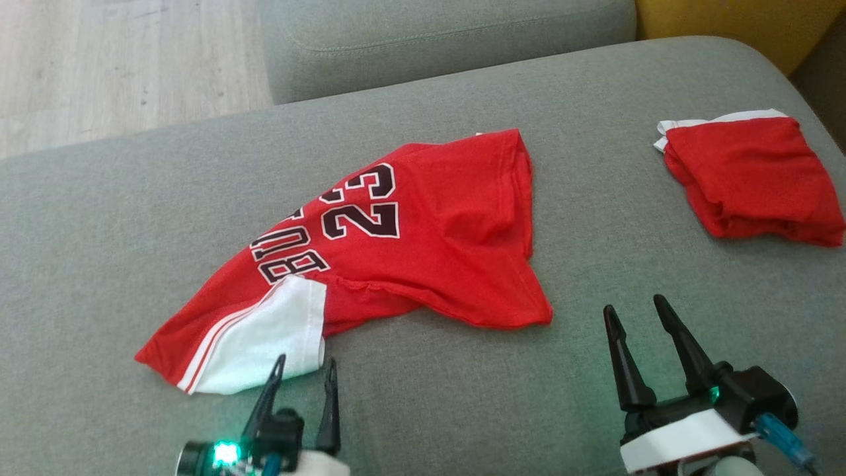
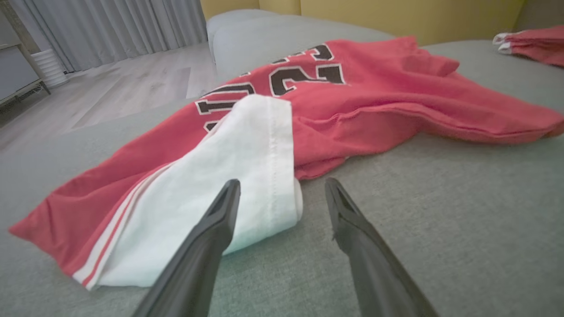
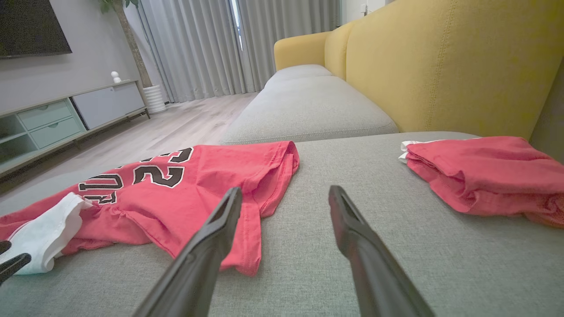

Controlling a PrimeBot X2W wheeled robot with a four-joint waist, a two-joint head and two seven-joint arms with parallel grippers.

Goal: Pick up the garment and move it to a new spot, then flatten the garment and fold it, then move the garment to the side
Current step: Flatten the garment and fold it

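In the head view, we are looking at a red shirt [image 1: 449,218] lying crumpled on the grey woven cushion [image 1: 462,396], just ahead of the left gripper [image 1: 305,363]. That gripper's two dark tapered fingers are standing apart and gripping nothing, their tips reaching the hem of the white sleeve [image 1: 277,337]. The right gripper [image 1: 634,307] is also spread wide and empty, with the shirt's pointed corner ahead of it and to its left. Ahead and to its right, a second red bundle [image 1: 753,178], folded thick with a white edge, is resting well apart from the shirt.

In the left wrist view, we are seeing the soft white sleeve, stitched along its hem, curling under the left finger's tip and partway into the gap. We cannot tell whether it is touching. Black, white-edged characters are running across the red cloth further ahead.

In the right wrist view, the parted fingers are pointing over bare cushion. The shirt's doubled, wrinkled edge is lying by the left finger, and the bundle is sitting off to the right. A smooth yellow backrest [image 3: 440,66] is rising beyond. Pale wooden floor [image 3: 176,127] and grey pleated curtains [image 3: 198,44] are showing to the left.
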